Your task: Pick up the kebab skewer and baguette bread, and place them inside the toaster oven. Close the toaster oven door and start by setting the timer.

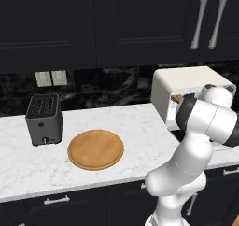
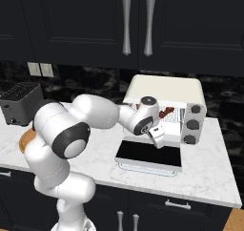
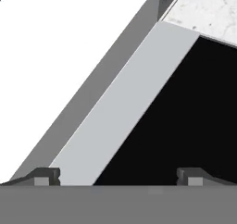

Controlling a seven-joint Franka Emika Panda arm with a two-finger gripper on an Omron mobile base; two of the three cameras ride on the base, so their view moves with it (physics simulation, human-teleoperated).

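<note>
The cream-white toaster oven stands at the right of the counter, also seen from the other side. Its door lies folded down flat, dark glass up. On the wire rack inside, a dark red-brown piece shows that looks like the kebab skewer. A golden-brown end at the oven mouth looks like the baguette bread; my arm hides most of it. My gripper hangs just over the door's inner edge, fingers wide apart, open and empty.
A round wooden board lies bare mid-counter. The dark grey slot toaster stands at the left. Three knobs run down the oven's right side. Dark cabinets with bar handles hang overhead.
</note>
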